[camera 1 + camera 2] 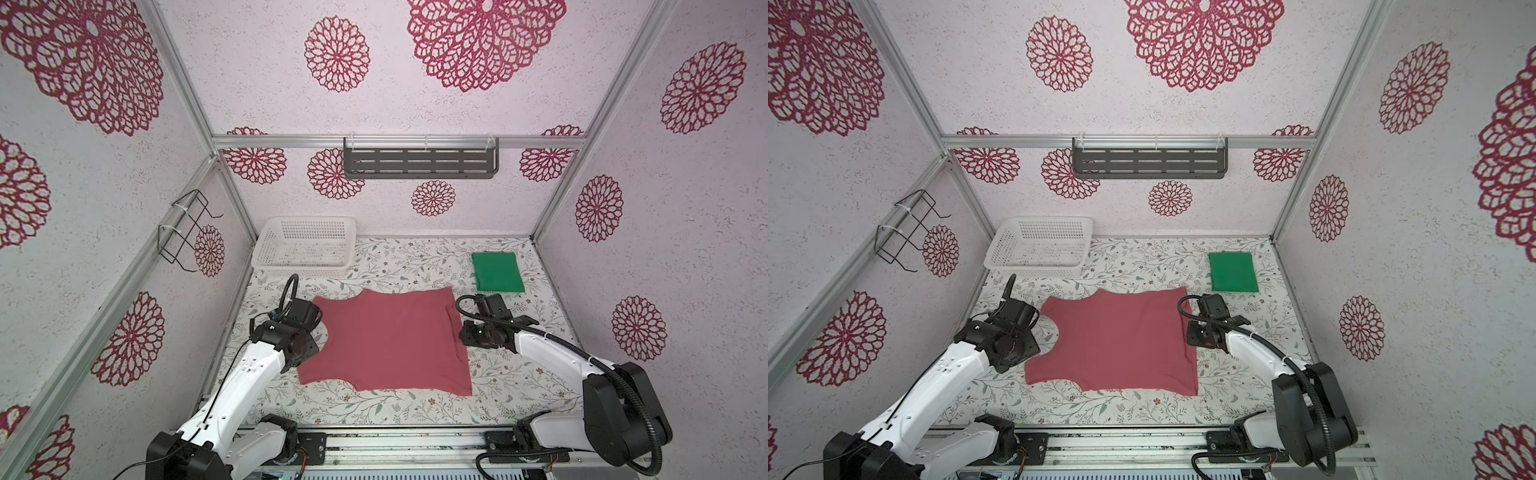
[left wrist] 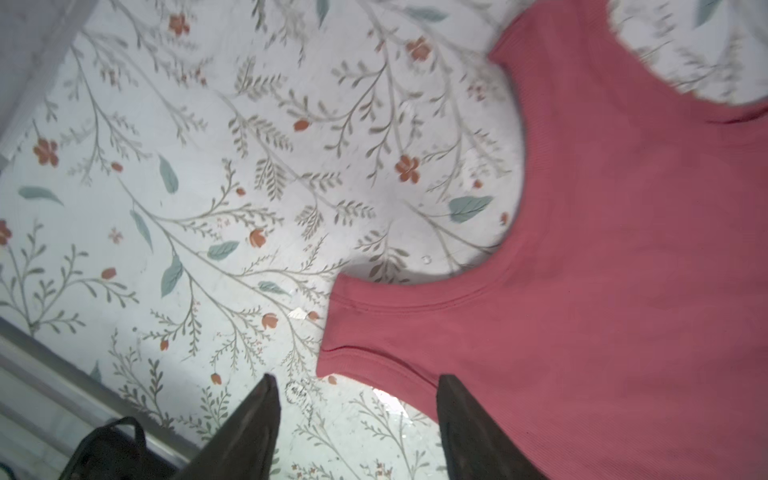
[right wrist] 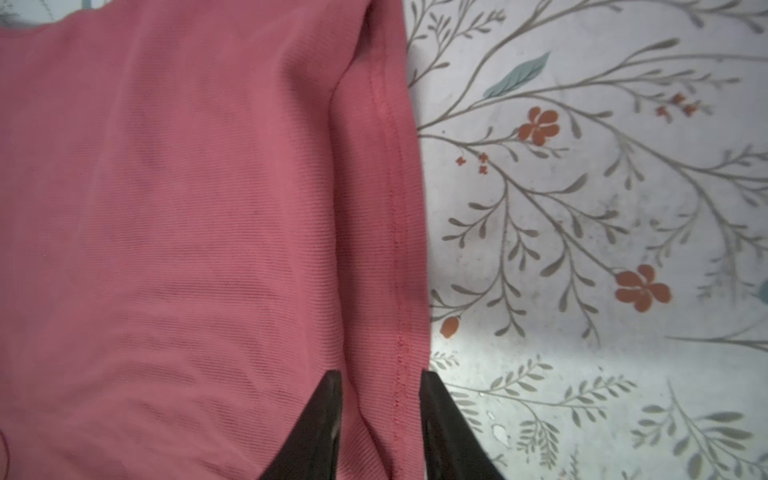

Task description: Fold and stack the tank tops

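Currently rose-red tank top (image 1: 386, 340) flat; green tank top (image 1: 497, 272) folded.

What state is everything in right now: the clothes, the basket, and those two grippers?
Green tank top: folded, at the table's far right.
Rose tank top: spread flat, not yet folded.
Basket: upright, nothing inside.
Left gripper: open, holding nothing.
Right gripper: astride the rose hem; grip unclear.

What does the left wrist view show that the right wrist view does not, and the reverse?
Only left wrist: the curved neckline and a shoulder strap of the dusty rose-red ribbed knit tank top, a grey metal rail, the open left gripper. Only right wrist: the top's stitched hem, lying between the fingers of the right gripper. Both: that top and the white floral-printed table cover.
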Action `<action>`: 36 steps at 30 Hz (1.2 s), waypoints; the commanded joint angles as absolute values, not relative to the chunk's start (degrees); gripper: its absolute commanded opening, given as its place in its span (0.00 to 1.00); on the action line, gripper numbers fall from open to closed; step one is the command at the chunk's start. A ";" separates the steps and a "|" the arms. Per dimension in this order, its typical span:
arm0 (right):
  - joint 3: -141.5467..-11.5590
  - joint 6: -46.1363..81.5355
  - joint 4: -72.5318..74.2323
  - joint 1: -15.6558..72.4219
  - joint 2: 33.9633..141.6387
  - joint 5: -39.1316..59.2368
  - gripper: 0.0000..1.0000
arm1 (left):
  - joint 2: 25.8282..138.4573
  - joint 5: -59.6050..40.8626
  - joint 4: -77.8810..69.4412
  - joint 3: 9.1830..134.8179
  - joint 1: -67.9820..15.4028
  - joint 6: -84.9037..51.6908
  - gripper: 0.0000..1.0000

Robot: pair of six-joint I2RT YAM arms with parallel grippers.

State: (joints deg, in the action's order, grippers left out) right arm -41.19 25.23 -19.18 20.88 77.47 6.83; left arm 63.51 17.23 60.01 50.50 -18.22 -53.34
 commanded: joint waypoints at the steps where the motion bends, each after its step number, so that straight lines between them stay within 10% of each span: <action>1: -42.10 23.82 -15.99 20.67 80.76 13.89 0.36 | 69.61 14.50 55.53 55.34 -22.42 -51.50 0.60; 10: -43.10 25.48 -10.70 20.91 87.15 18.79 0.43 | 92.25 4.06 37.62 64.33 -34.54 -50.84 0.52; 29: -57.32 34.81 -29.45 48.78 96.66 -10.84 0.38 | 97.00 3.59 33.78 57.22 -32.82 -49.91 0.50; 36: -52.42 34.49 -23.74 44.10 86.53 -6.67 0.48 | 97.60 3.19 33.13 56.49 -31.14 -48.74 0.50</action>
